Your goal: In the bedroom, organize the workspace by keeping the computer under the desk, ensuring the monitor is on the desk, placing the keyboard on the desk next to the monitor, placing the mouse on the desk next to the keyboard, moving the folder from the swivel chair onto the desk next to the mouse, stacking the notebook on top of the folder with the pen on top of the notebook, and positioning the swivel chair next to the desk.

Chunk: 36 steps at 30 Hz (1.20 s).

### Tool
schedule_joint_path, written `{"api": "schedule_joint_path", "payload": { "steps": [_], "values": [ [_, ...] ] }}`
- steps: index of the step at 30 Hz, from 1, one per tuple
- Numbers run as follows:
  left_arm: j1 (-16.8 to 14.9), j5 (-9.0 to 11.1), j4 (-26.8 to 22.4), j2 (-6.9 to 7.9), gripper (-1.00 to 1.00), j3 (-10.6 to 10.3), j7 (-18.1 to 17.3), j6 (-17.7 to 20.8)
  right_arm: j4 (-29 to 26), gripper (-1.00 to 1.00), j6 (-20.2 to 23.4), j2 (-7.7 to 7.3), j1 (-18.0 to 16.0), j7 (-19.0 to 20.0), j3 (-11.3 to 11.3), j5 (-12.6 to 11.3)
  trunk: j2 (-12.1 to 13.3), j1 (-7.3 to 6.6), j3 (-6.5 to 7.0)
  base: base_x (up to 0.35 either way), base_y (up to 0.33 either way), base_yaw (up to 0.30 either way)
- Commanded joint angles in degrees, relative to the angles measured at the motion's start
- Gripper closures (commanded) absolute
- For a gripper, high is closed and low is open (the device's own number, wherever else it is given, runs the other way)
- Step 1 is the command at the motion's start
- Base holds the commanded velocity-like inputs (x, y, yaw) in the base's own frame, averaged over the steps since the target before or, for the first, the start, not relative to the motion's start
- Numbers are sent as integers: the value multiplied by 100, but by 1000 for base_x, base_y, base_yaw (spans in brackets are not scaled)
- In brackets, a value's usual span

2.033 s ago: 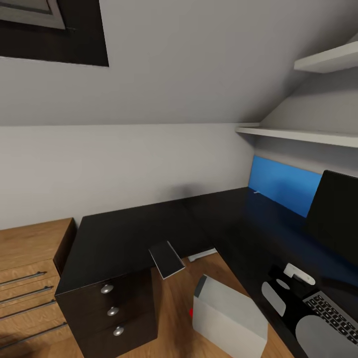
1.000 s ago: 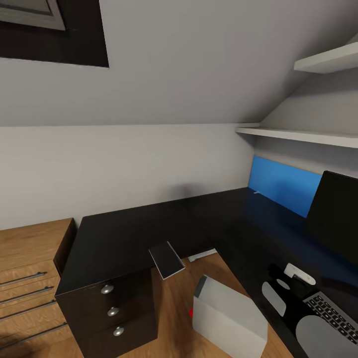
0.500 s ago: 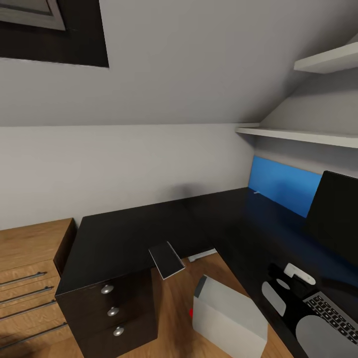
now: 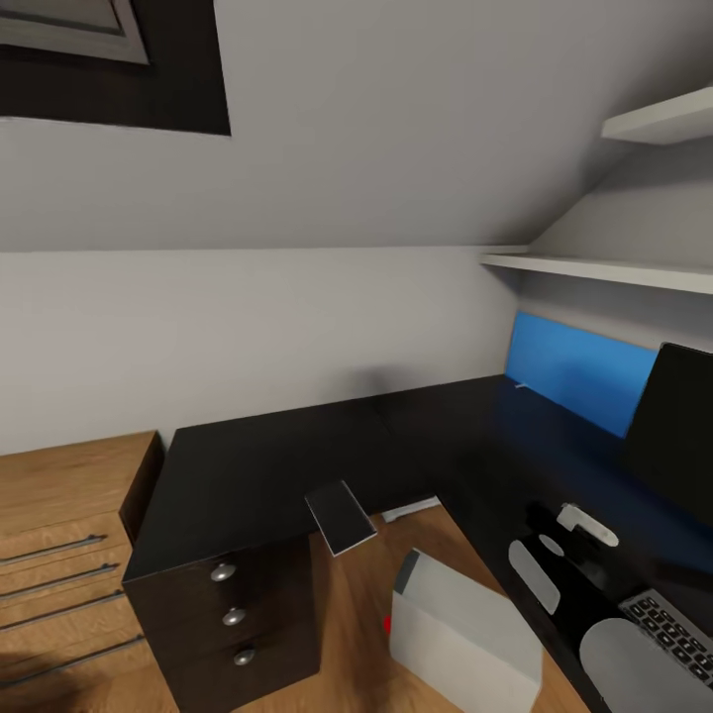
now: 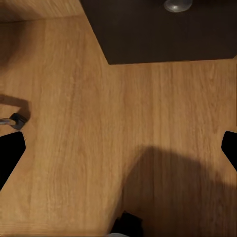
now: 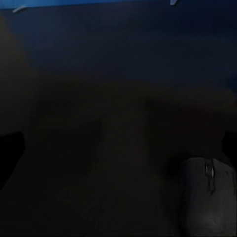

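We start with the big black counter (image 4: 267, 465), which sits under the right tool (image 6: 118, 153), while the left tool (image 5: 118, 153) hangs over bare wooden floor (image 5: 74, 123) well short of it. Both tools are spread wide and hold nothing. The computer (image 4: 460, 634) stands on the floor in the counter's inner corner, between the two arms. The monitor (image 4: 678, 426) stands on the counter beyond the right tool. A blue panel seems to lean on the wall at the far edge. The keyboard (image 4: 678, 634) lies behind the right tool, toward the robot. Now the small one: the mouse (image 6: 210, 197) lies on the counter just ahead of the right tool, off toward one finger. Its long axis runs roughly the way the fingers point. So the right arm is clearly nearer, we'd say.
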Motion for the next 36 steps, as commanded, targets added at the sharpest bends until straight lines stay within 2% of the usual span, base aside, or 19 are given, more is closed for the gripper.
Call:
{"api": "schedule_joint_path", "payload": {
  "steps": [1, 4, 6, 8, 10, 16, 21, 22, 26, 27, 29, 31, 32, 36],
  "values": [
    [-4, 50, 4, 0, -100, -11, 17, -20, -15, -100, -34, 17, -3, -54, 51, -57, -4, 0, -7, 0, 0, 244],
    [-4, 50, 9, 0, -100, -11, 14, -23, -24, -100, -33, 82, 2, -74, 62, -44, -4, 0, -7, 0, 0, 258],
    [-4, 50, 12, 0, -100, -11, 13, -37, -23, -100, -38, 152, 4, -75, 191, -8, -4, 0, -7, 0, 0, 273],
    [-4, 50, 17, 0, -100, -11, 13, -41, -16, -100, -39, 174, 4, -75, 357, 1, -4, 0, -7, 0, 0, 275],
    [-4, 50, 33, -3, -100, -11, 13, -45, -5, -100, -47, 250, 10, -75, 644, 7, -4, 0, -7, 0, 0, 276],
    [-4, 50, 46, -7, -100, -11, 13, -46, 11, -100, -59, 481, 16, -77, 960, 17, -4, 0, -7, 0, 0, 277],
    [-4, 50, 48, -3, -100, -11, 13, -47, 171, -100, -72, 635, 27, -77, 1409, 19, -4, 0, -7, 0, 0, 278],
    [-4, 50, 48, -6, -100, -11, 13, -47, 551, -100, -112, 774, 39, -53, 1563, 21, -4, 0, -7, 0, 0, 278],
    [-4, 43, 48, -23, -100, -11, 13, -47, 1475, -100, -435, 1049, 53, 42, 1652, 70, -4, 0, -7, 0, 0, 278],
    [-4, 42, 48, -30, -100, -16, 13, -47, 2066, -100, -760, 1256, 87, 220, 1671, 181, -4, 0, -7, 0, 0, 278],
    [-4, 41, 48, -33, -100, -18, 13, -47, 2645, -100, -1070, 1444, 205, 475, 1679, 391, -4, 0, -7, 0, 0, 278],
    [-4, 41, 48, -30, -100, -18, 13, -47, 2891, -100, -1225, 1513, 258, 613, 1681, 509, -4, 0, -7, 0, 0, 278],
    [-4, 41, 48, -28, -100, -19, 13, -47, 3177, -100, -1441, 1583, 320, 807, 1683, 634, -4, 0, -7, 0, 0, 278],
    [-4, 41, 48, -33, -100, -19, 13, -47, 3461, -100, -1666, 1628, 489, 1252, 1672, 731, -4, 0, -7, -94, 60, 276]
  ]
}}
